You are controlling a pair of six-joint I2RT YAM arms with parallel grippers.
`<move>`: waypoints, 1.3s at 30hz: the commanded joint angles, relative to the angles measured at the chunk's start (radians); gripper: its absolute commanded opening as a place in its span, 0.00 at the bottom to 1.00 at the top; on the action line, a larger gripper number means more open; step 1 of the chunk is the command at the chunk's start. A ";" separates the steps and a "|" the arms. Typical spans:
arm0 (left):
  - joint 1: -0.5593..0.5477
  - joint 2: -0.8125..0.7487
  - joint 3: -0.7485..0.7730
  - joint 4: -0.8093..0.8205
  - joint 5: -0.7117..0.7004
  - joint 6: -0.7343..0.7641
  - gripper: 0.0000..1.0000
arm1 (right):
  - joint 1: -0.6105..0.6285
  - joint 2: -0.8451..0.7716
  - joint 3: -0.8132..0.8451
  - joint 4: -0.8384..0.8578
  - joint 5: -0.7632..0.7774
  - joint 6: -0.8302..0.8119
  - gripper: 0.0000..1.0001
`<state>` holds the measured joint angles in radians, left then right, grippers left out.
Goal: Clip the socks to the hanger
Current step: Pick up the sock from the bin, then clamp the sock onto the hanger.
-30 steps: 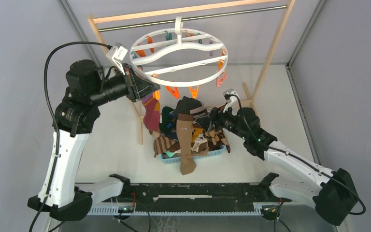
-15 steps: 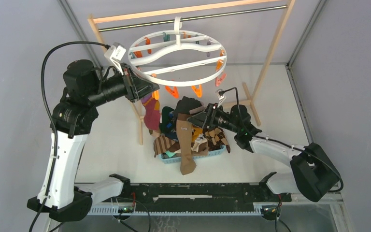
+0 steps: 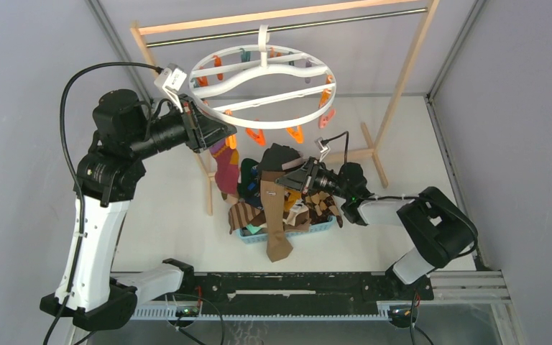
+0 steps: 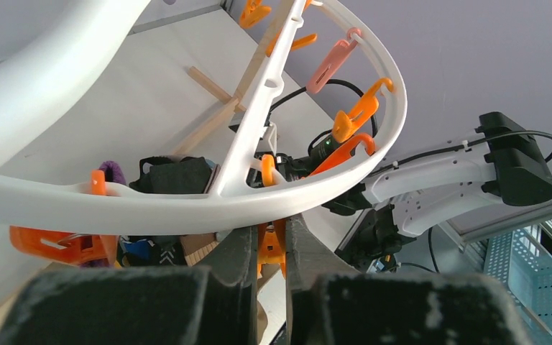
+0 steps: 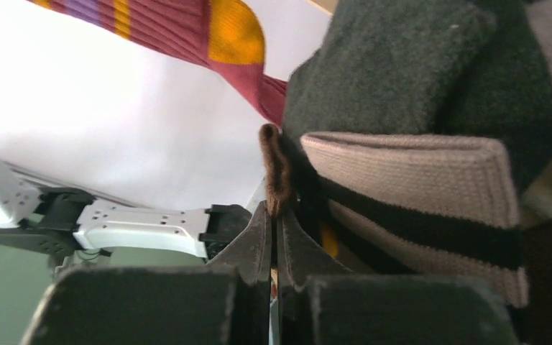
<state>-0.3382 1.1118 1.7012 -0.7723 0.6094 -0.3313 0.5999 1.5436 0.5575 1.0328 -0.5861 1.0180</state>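
Observation:
The hanger (image 3: 262, 86), a white ring with orange and pink clothespins, hangs from the rack's rod. My left gripper (image 3: 223, 134) reaches under its near-left rim and is shut on an orange clothespin (image 4: 272, 248) below the ring (image 4: 187, 205). A maroon sock (image 3: 224, 169) dangles just below that spot. The other socks (image 3: 287, 198) lie heaped in a basket. My right gripper (image 3: 287, 181) is low over the heap, shut on the edge of a brown sock (image 5: 274, 169), next to a tan-and-black striped sock (image 5: 417, 187).
The light-blue basket (image 3: 320, 230) stands mid-table; a long brown sock (image 3: 278, 230) hangs over its front rim. The wooden rack has a metal rod (image 3: 287, 27) and slanted posts (image 3: 402, 79) beside and behind the basket. Grey walls close both sides.
My right arm reached left over the basket, folded low, and its jaws shut on the brown sock's edge. The left arm stayed holding the clothespin.

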 commanded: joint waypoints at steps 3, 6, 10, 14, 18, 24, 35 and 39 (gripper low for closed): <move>-0.002 -0.020 0.035 0.024 0.033 0.010 0.04 | 0.004 -0.014 -0.019 0.309 -0.046 0.107 0.00; -0.002 -0.018 0.040 0.025 0.038 0.003 0.04 | 0.026 -0.072 -0.019 0.274 -0.046 0.053 0.00; -0.002 -0.012 0.037 0.034 0.050 -0.018 0.04 | 0.055 -0.134 -0.006 0.274 -0.068 0.017 0.00; -0.002 -0.005 0.037 0.046 0.067 -0.041 0.04 | 0.079 -0.123 0.046 0.341 -0.132 0.051 0.00; -0.003 -0.002 0.038 0.058 0.088 -0.061 0.03 | 0.104 -0.072 0.115 0.416 -0.188 0.112 0.00; -0.002 0.005 0.030 0.065 0.123 -0.079 0.03 | 0.134 -0.022 0.211 0.470 -0.209 0.160 0.00; -0.001 0.000 -0.010 0.106 0.179 -0.118 0.03 | 0.181 0.051 0.359 0.484 -0.176 0.200 0.00; 0.000 -0.001 -0.012 0.127 0.212 -0.131 0.04 | 0.187 0.075 0.413 0.485 -0.192 0.228 0.00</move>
<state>-0.3378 1.1252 1.6974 -0.7143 0.7456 -0.4305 0.7780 1.6066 0.9020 1.4403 -0.7841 1.2018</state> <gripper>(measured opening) 0.122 0.010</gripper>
